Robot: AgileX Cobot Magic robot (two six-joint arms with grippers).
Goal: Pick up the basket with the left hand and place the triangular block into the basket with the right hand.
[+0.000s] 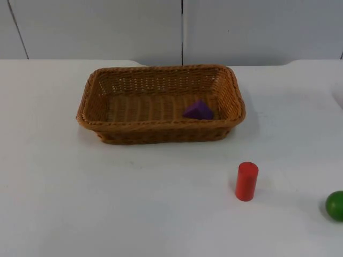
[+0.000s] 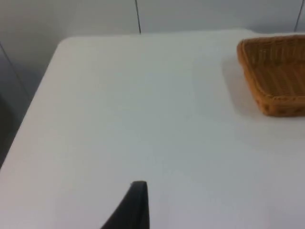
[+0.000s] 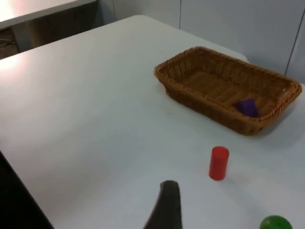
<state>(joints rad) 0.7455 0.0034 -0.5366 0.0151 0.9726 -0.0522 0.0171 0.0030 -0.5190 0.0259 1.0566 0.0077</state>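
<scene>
One purple triangular block (image 1: 199, 110) lies inside the wicker basket (image 1: 161, 127), toward its right end, apex up; its long axis cannot be made out. The basket's long side runs parallel to the table's (image 1: 107, 203) far edge. Both grippers sit well apart from it; whether their jaws are spread cannot be told. A red cylinder (image 1: 246, 181) stands upright and a green ball (image 1: 335, 205) rests near the front right corner.

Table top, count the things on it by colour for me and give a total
Brown: 1, the wicker basket
Purple: 1, the triangular block inside the basket
Red: 1, the cylinder
Green: 1, the ball
Total: 4
</scene>
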